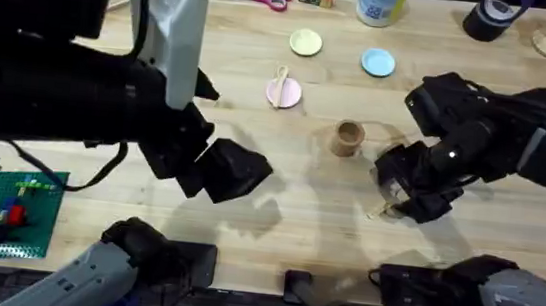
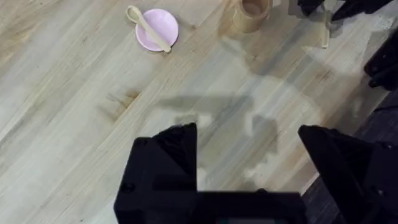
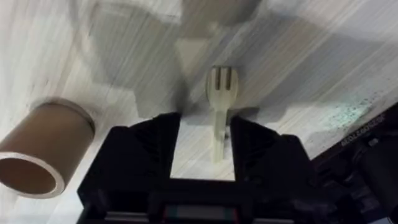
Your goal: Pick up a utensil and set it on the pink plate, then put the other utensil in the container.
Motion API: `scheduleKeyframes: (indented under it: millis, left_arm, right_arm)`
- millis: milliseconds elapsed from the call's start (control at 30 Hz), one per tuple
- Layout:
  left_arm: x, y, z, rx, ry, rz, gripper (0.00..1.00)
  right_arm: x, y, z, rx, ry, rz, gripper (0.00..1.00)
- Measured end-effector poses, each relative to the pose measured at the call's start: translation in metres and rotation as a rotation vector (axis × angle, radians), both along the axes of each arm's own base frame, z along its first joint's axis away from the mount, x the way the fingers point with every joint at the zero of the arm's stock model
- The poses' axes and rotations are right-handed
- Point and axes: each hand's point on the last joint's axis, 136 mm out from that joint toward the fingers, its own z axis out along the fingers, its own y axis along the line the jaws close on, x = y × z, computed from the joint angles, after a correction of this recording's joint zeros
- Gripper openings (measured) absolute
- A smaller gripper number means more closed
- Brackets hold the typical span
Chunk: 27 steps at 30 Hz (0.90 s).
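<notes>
Two utensils, two spots. I see the spoon (image 1: 281, 81) lying across the pink plate (image 1: 286, 95), bowl end past the rim; the left wrist view confirms it, spoon (image 2: 149, 28) on plate (image 2: 159, 25). The fork (image 3: 221, 106) lies flat on the wooden surface (image 1: 288, 205), tines pointing away from my right hand (image 3: 202, 146). Right hand is low over it, fingers spread, fork handle running between them and close against one finger (image 3: 252, 149); I can't tell if it touches. Not pinched. The container (image 3: 43, 149) stands upright just beside that hand, apart from the fork; overhead puts the container (image 1: 348, 137) between the pink plate and the right hand (image 1: 404, 201). My left hand (image 2: 249, 180) hangs above bare surface, fingers wide apart, holding nothing, well apart from plate and cup (image 2: 252, 14). Overhead, the left hand (image 1: 226, 174) sits below-left of the plate.
</notes>
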Motion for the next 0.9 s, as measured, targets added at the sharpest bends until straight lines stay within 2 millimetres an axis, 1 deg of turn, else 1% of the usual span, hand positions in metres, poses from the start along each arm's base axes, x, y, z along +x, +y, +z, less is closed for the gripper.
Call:
scheduleKeyframes:
  millis: [200,300,333,400,433,467,500,900]
  left_arm:
    - [0.0,0.0,-0.0001,0.0,0.0,0.0,0.992]
    - [0.0,0.0,-0.0001,0.0,0.0,0.0,0.993]
    - [0.0,0.0,-0.0001,0.0,0.0,0.0,0.993]
    - [0.0,0.0,-0.0001,0.0,0.0,0.0,0.993]
    - [0.0001,0.0,0.0,0.0,0.0,0.0,0.993]
    - [0.0,0.0,-0.0001,0.0,0.0,0.0,0.993]
    - [0.0,0.0,0.0,0.0,0.0,0.0,0.992]
    - [0.0,0.0,-0.0001,0.0,0.0,0.0,0.993]
  right_arm:
    - [-0.0027,-0.0011,-0.0022,-0.002,0.005,-0.007,0.558]
    - [-0.0032,-0.0012,-0.0027,0.001,-0.005,-0.014,0.54]
    - [-0.0018,-0.0006,-0.0029,0.004,-0.01,-0.014,0.466]
    - [0.0011,0.0008,-0.0029,0.01,-0.022,-0.019,0.194]
    - [0.0013,0.0009,-0.0029,0.01,-0.023,-0.022,0.099]
    - [0.0016,0.001,-0.0024,0.012,-0.025,-0.025,0.052]
    - [0.0015,0.0011,-0.0022,0.013,-0.026,-0.025,0.04]
    - [0.0015,0.0013,-0.0019,0.014,-0.027,-0.02,0.032]
